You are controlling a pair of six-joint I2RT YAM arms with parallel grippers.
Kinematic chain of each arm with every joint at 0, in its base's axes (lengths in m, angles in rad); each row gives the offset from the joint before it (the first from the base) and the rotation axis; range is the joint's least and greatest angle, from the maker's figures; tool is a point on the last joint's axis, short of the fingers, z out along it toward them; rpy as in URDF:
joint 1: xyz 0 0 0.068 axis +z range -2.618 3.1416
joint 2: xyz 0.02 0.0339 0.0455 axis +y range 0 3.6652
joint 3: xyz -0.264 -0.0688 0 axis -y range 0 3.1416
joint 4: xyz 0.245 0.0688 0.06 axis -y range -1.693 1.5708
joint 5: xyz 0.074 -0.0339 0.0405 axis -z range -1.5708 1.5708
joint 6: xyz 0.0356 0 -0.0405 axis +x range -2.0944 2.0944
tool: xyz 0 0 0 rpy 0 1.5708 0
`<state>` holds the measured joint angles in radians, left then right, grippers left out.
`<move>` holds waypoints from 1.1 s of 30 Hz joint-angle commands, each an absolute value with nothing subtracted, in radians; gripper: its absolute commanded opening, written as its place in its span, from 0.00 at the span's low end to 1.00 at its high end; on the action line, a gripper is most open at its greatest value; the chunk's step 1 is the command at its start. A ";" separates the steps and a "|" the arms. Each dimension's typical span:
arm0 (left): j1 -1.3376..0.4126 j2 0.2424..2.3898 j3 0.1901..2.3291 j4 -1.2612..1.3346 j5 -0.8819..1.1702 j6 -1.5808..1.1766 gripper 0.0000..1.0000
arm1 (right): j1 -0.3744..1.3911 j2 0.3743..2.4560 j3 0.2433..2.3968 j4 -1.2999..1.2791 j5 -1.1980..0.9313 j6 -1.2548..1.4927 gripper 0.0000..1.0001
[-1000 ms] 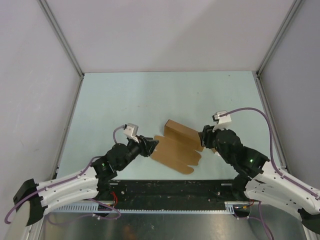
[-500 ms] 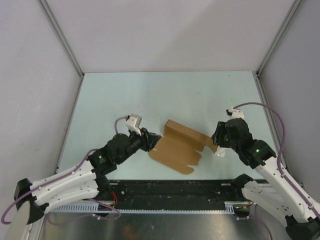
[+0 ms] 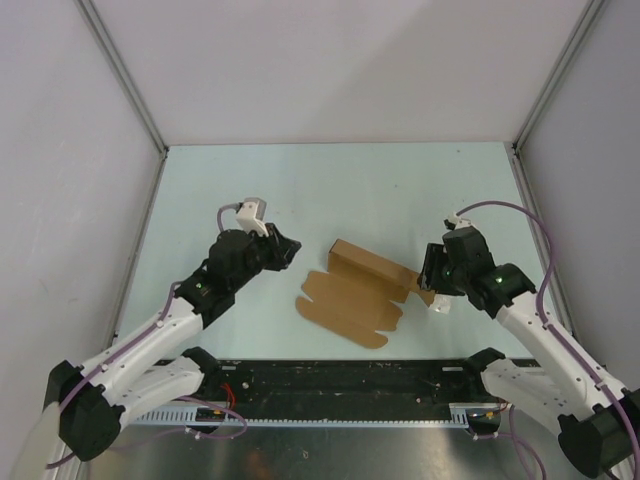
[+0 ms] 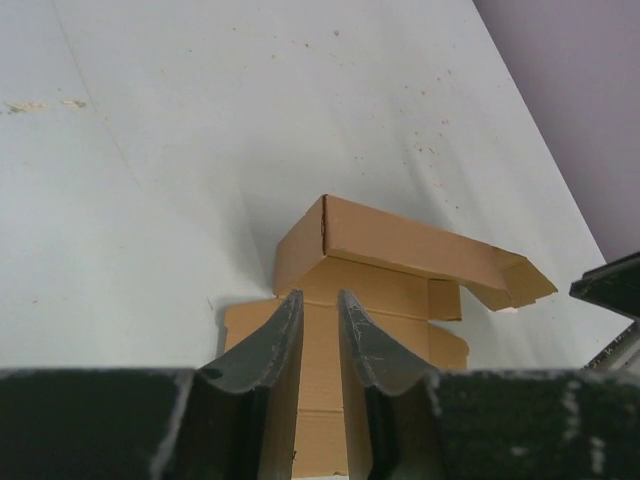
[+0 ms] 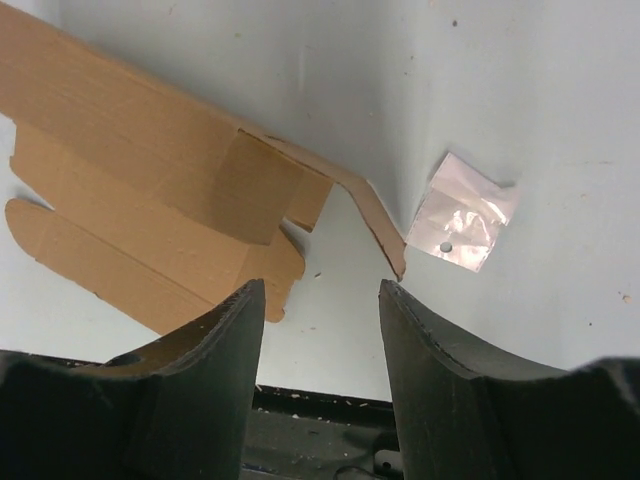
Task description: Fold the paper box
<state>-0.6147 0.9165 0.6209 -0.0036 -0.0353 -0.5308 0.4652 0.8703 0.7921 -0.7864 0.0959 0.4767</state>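
The paper box (image 3: 352, 292) is a brown die-cut sheet lying mid-table, its far panel folded up and a flap sticking out at its right end. In the left wrist view the box (image 4: 395, 250) lies just beyond my left gripper (image 4: 320, 302), whose jaws stand a narrow gap apart with nothing between them. From above, the left gripper (image 3: 288, 249) is off the box's left edge, apart from it. My right gripper (image 3: 427, 274) hovers at the box's right end, open and empty. In the right wrist view (image 5: 320, 292) the box (image 5: 140, 170) is at upper left.
A small clear plastic bag (image 5: 463, 213) lies on the table right of the box's flap; it also shows from above (image 3: 440, 305). Grey walls close in the table on three sides. The black rail (image 3: 340, 380) runs along the near edge.
My left gripper has moved away from the box's left edge and pulled back up and left. My right gripper has drawn back from the box's right end and lowered.
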 commanded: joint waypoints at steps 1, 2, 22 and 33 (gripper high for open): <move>-0.603 0.930 0.643 0.008 0.025 -0.514 0.25 | 0.442 0.903 0.857 -0.781 0.084 0.472 0.54; -0.601 0.936 0.646 0.008 0.025 -0.506 0.25 | 0.442 0.905 0.859 -0.776 0.075 0.479 0.54; -0.480 1.371 0.784 0.074 0.120 -0.505 0.00 | 0.508 1.009 0.836 -0.753 0.126 0.591 0.00; -0.526 1.560 0.980 0.078 0.156 -0.448 0.00 | 0.506 1.161 0.834 -0.605 0.077 0.560 0.00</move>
<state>-0.4984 1.5204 0.9054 0.0444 0.1307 -0.4950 0.5068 1.1198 0.8177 -0.6888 0.0849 0.5678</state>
